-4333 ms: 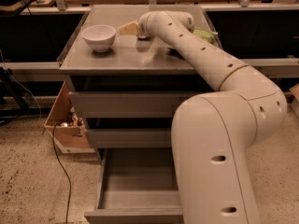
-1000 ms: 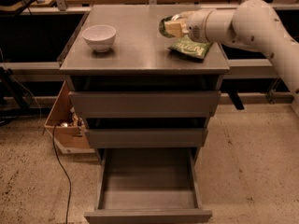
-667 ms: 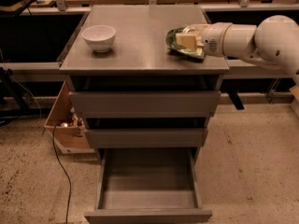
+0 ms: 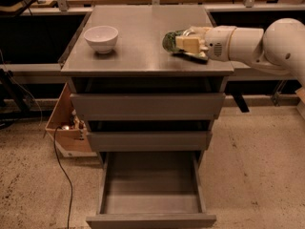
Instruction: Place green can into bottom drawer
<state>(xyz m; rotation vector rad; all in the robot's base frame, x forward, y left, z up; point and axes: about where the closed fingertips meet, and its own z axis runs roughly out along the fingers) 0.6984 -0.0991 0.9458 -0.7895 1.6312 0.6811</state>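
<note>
The green can (image 4: 169, 41) lies sideways in my gripper (image 4: 183, 43), held just above the right part of the cabinet top (image 4: 143, 51). The gripper's cream fingers (image 4: 188, 44) are shut around the can, and only its green end sticks out to the left. My white arm (image 4: 248, 44) reaches in from the right. The bottom drawer (image 4: 151, 218) is pulled out below, a shallow grey tray with nothing showing inside. The two drawers above it are shut.
A white bowl (image 4: 101, 37) stands on the left of the cabinet top. A flat green crisp bag (image 4: 196, 57) lies under my gripper near the right edge. A cardboard box (image 4: 66, 123) and a cable (image 4: 64, 175) are on the floor to the left.
My gripper has closed around the green can and is now a little higher. The arm now comes in more level from the right.
</note>
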